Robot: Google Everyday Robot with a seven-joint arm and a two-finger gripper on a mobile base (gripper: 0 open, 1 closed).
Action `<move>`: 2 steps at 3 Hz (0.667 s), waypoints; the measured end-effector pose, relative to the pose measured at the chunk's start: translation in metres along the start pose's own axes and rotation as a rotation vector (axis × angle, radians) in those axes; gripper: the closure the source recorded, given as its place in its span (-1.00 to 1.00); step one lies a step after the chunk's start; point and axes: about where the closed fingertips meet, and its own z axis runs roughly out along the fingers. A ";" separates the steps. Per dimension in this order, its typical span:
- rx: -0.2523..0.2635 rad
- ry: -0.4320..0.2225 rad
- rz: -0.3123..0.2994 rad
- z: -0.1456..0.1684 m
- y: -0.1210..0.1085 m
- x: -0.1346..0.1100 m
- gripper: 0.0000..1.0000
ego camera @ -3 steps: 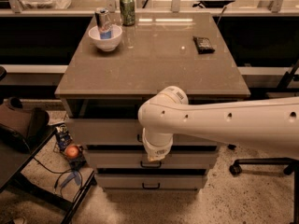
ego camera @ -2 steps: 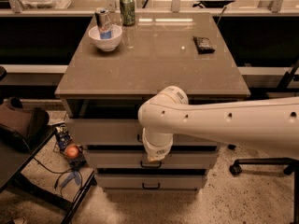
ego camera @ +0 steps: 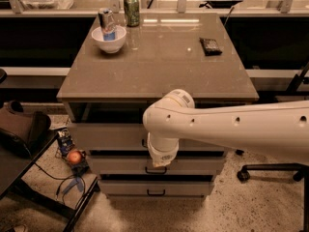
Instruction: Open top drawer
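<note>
Grey-beige middle drawer point(ego camera: 108, 137) looks near shut | gripper point(ego camera: 161, 154) at its handle point(ego camera: 143, 142), grip cannot tell | step: pull | next: straight draw outward

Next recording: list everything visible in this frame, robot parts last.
cabinet top: one, grey-brown, centre
top drawer: one, grey-beige, directly under the cabinet top
lower drawers: two, grey-beige, black handles, beneath it
bowl: one, white, top's back left
silver can: one, silver-blue, in the bowl
green can: one, green, behind the bowl
small object: one, black, top's right side
round fruit: one, orange-red, floor left of cabinet
bag: one, dark, far left
arm: one, white, reaching in from the right
gripper: one, mostly hidden, arm's end, before the drawer fronts
</note>
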 end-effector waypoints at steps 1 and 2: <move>0.000 0.000 0.000 0.000 0.000 0.000 -0.25; 0.000 0.000 0.000 0.000 0.000 0.000 -0.86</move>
